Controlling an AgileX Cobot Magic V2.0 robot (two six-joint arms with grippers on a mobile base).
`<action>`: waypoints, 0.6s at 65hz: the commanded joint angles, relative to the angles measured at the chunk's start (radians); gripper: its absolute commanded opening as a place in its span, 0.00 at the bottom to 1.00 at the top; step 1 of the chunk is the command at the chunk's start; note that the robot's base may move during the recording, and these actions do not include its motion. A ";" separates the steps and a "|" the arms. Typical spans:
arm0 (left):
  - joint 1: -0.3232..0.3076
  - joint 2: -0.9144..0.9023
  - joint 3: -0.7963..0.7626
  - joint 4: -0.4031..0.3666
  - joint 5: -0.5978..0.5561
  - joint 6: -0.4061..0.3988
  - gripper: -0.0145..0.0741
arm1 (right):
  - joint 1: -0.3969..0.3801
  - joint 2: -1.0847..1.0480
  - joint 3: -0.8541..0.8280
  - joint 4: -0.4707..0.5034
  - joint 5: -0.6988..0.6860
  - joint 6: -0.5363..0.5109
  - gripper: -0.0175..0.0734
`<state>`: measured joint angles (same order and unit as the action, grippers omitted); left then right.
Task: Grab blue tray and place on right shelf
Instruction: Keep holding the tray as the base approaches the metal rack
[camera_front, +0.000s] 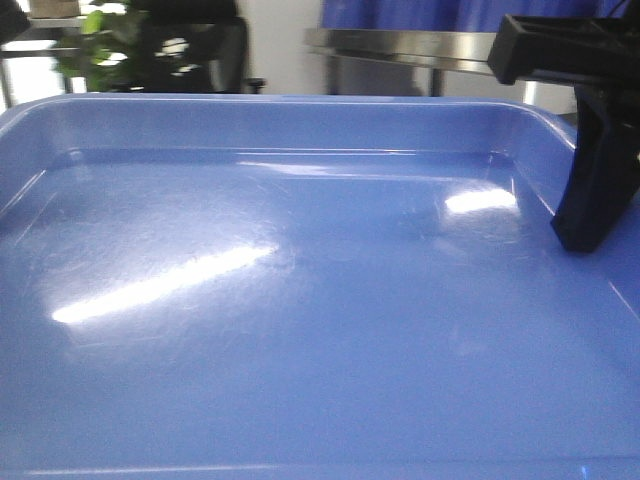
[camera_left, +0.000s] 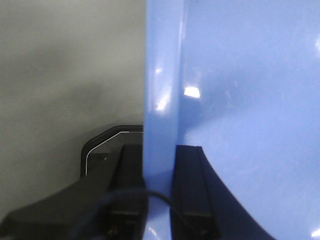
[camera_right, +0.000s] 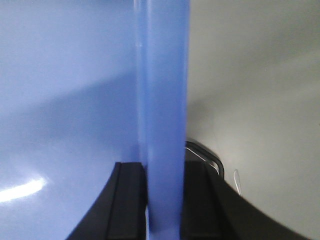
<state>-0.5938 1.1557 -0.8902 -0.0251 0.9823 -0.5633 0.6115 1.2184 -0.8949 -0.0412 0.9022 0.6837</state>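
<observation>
Closest in, both wrist cams are basically all tray. The left gripper (camera_left: 159, 167) is pinching the rolled rim of the blue tray (camera_left: 240, 90). One black finger (camera_left: 131, 170) sits on the outside of the rim and the other on the inner side, with the rim squeezed tight between them. Same deal on the other side: the right gripper (camera_right: 164, 197) is clamped on the opposite rim, a finger each side of the edge, and there's plain grey surface past it.

From the front cam the tray fills nearly the whole frame. Its glossy floor faces up, roughly level, with a couple of bright light streaks on it and the far wall running across the top. The right gripper's black body pokes in over the right-hand rim, with one finger reaching down inside the wall. Can't tell from any view whether anything is under the tray.

Past the far rim, upper right, is the right shelf (camera_front: 400, 45), a shiny steel edge beyond the tray and not touching it. Further left at the back there's a leafy green plant (camera_front: 100, 40) with something dark next to it
</observation>
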 joint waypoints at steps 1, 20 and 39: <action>-0.004 -0.020 -0.027 0.012 -0.007 0.001 0.11 | -0.002 -0.026 -0.028 -0.033 -0.021 -0.005 0.37; -0.004 -0.020 -0.027 0.012 -0.007 0.001 0.11 | -0.002 -0.026 -0.028 -0.033 -0.021 -0.005 0.37; -0.004 -0.020 -0.027 0.012 0.008 0.001 0.11 | -0.002 -0.026 -0.028 -0.033 -0.021 -0.005 0.37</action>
<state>-0.5938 1.1557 -0.8902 -0.0268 0.9845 -0.5633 0.6115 1.2184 -0.8949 -0.0412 0.9022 0.6837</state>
